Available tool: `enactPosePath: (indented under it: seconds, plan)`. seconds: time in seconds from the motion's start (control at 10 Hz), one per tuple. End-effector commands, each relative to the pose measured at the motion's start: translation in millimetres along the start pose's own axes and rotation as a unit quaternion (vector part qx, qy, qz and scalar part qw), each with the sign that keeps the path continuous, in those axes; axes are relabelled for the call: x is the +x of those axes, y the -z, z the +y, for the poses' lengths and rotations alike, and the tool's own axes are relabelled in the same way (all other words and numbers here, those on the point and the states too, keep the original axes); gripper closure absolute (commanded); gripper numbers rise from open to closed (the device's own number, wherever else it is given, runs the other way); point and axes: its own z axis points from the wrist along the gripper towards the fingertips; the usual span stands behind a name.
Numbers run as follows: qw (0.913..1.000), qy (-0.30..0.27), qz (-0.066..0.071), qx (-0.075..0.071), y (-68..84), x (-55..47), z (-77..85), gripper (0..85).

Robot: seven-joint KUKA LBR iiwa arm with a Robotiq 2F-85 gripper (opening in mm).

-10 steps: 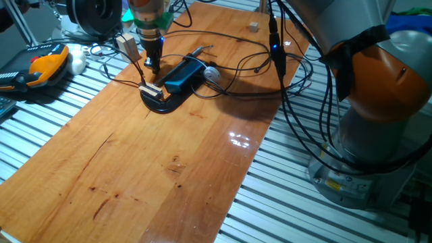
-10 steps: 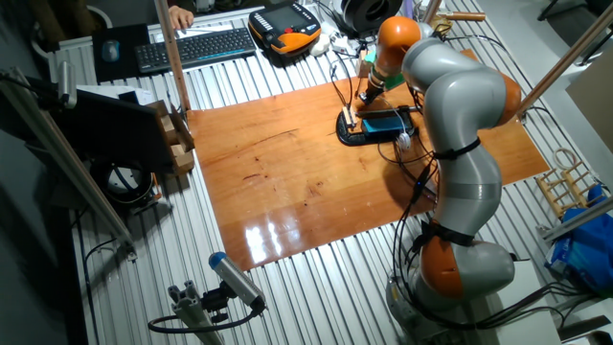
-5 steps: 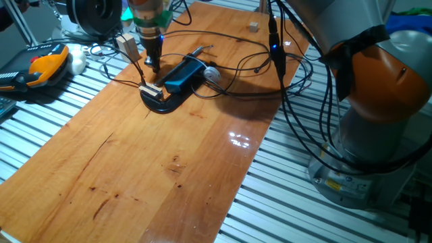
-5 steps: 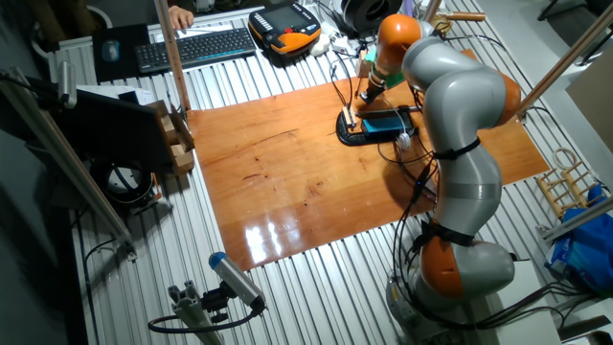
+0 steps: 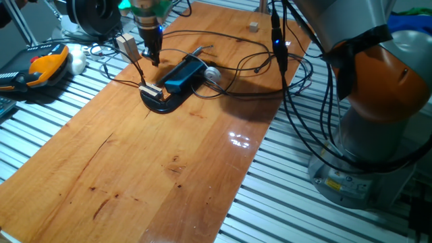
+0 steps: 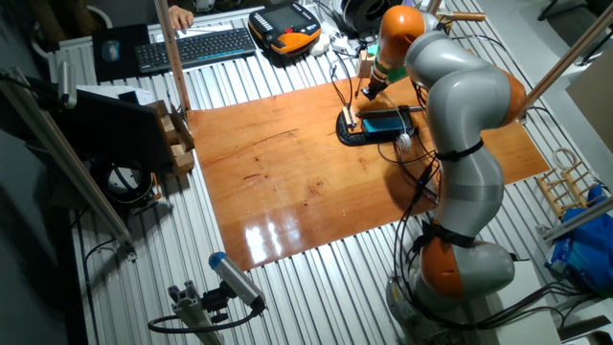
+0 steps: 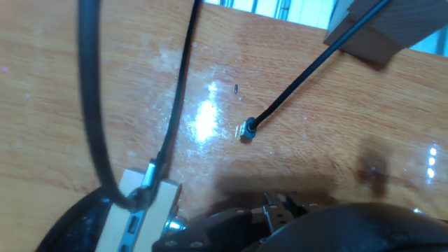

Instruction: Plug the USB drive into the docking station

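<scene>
The arm has lifted since a second ago. The docking station [image 5: 183,75] lies on the table [image 5: 155,175], the USB drive [image 5: 151,90] at its near-left end, below the gripper [image 5: 154,59], which is nearly closed.

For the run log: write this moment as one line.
gripper: above table, off dock, jaws nearly closed | USB drive: at end of docking station, on black base | holding: nothing seen | table

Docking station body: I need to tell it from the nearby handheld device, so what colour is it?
Bright blue, on a black base; the docking station shows best in one fixed view.
</scene>
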Motion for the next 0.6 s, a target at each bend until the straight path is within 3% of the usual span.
enactPosePath:
  seconds: [0.0,0.5]
  plan:
    - [0.9999,-0.014,0.002,-0.002,4.2,0.4,1.8,85.0]
    - [0.9982,-0.059,0.016,-0.002,22.7,6.1,9.8,85.0]
